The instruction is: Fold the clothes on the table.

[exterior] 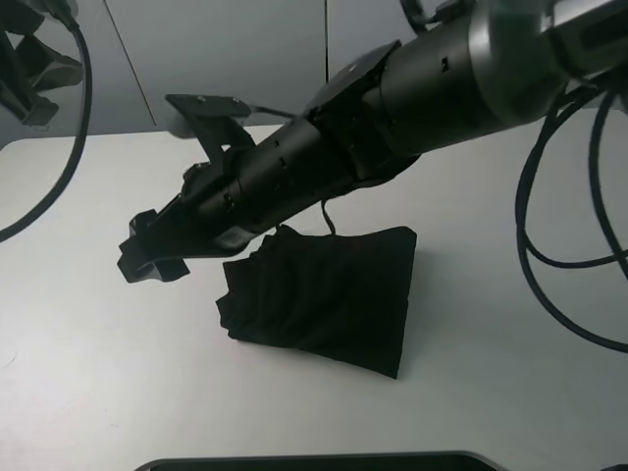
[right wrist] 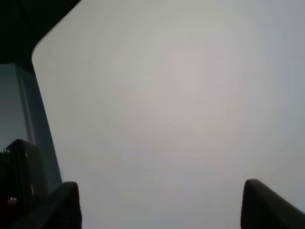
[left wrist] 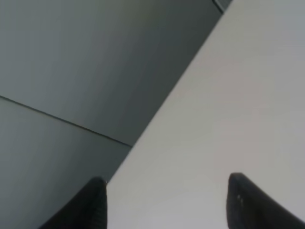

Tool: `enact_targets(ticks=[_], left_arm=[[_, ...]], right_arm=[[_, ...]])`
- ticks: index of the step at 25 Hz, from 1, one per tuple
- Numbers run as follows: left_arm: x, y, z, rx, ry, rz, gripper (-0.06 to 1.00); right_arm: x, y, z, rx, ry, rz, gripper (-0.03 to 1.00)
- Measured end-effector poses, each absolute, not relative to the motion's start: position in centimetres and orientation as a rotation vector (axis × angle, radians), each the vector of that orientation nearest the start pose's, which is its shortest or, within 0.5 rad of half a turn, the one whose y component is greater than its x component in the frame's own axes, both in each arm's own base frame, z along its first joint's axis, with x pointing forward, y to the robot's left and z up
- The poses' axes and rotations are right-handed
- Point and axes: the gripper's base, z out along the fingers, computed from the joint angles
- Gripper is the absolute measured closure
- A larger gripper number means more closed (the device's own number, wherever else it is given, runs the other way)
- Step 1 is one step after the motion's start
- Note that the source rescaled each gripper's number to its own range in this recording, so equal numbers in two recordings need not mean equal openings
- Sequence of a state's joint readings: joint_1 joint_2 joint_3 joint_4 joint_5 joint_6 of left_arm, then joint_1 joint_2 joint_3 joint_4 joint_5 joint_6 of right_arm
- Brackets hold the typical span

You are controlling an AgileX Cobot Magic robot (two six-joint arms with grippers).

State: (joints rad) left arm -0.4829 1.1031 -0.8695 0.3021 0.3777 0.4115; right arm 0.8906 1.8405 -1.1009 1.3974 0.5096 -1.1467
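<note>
With the black T-shirt (exterior: 324,294) folded compact on the table (exterior: 98,392), both grippers wide and empty, you need only retract both grippers.

Legible text, labels, brands, numbers, signs: none found. The folded black T-shirt (exterior: 324,294) shows plain black fabric only, no print facing up. The white table (exterior: 88,383) carries no markings. Arm housings in the high view show no readable lettering.
</note>
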Motion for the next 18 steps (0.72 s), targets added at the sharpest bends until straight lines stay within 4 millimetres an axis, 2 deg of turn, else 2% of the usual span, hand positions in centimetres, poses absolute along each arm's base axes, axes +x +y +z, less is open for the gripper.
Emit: enact_targets(ticks=[2, 5, 7, 10, 12, 14, 15, 18], left_arm=[[19.8, -9.2, 35.1, 1.029, 1.732, 0.234, 0.24], [16.3, -7.1, 37.9, 0.899, 1.678, 0.212, 0.24], [13.2, -5.3, 39.6, 0.785, 1.641, 0.183, 0.24], [8.5, -2.5, 41.1, 0.609, 1.586, 0.111, 0.24], [5.5, -0.8, 41.5, 0.526, 1.545, 0.079, 0.24], [2.9, 0.8, 41.4, 0.448, 1.518, 0.051, 0.24], [1.9, 1.5, 41.1, 0.413, 1.527, 0.044, 0.24], [0.1, 3.2, 39.7, 0.353, 1.636, 0.081, 0.24]], right_arm=[[21.6, 30.7, 23.2, -1.124, 2.112, 1.022, 0.22], [22.5, 27.1, 28.9, -1.243, 1.888, 0.790, 0.22], [22.5, 24.4, 32.8, -1.284, 1.767, 0.601, 0.22], [21.1, 19.5, 38.6, -1.293, 1.615, 0.243, 0.22], [19.5, 16.3, 41.7, -1.260, 1.579, 0.029, 0.22], [18.3, 13.1, 44.1, -1.188, 1.609, -0.177, 0.22], [17.3, 10.9, 45.4, -1.141, 1.635, -0.323, 0.22], [14.6, 5.5, 47.6, -0.939, 1.768, -0.580, 0.22]])
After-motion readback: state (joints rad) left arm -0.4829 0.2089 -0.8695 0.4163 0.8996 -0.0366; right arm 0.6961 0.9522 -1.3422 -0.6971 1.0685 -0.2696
